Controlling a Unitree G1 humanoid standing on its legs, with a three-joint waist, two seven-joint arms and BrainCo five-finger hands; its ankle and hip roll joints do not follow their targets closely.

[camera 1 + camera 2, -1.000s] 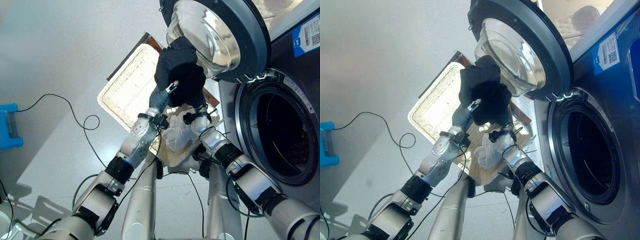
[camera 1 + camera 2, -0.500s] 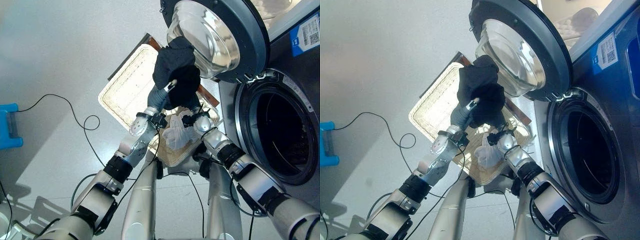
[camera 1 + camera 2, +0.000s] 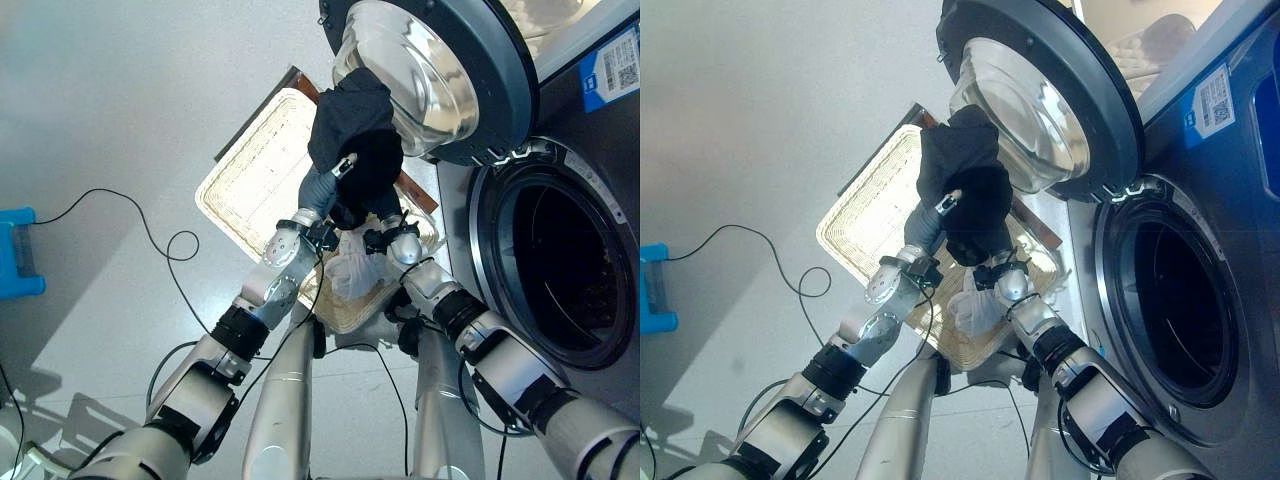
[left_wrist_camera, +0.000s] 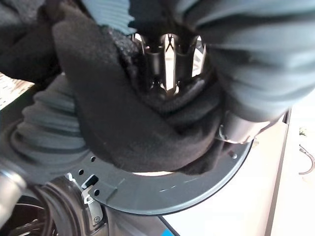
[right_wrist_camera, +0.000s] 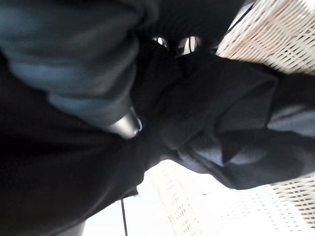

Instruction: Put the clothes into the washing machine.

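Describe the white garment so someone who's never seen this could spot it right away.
Start at the washing machine with its door swung open. Beside it on a wooden stand is a pale wicker basket. The white garment lies crumpled at the basket's near end, under the lifted black garment.

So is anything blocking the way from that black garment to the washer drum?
Nothing visible blocks it. The black garment, held up by both hands, hangs against the glass of the open door, above the wicker basket; the drum opening beside it is unobstructed.
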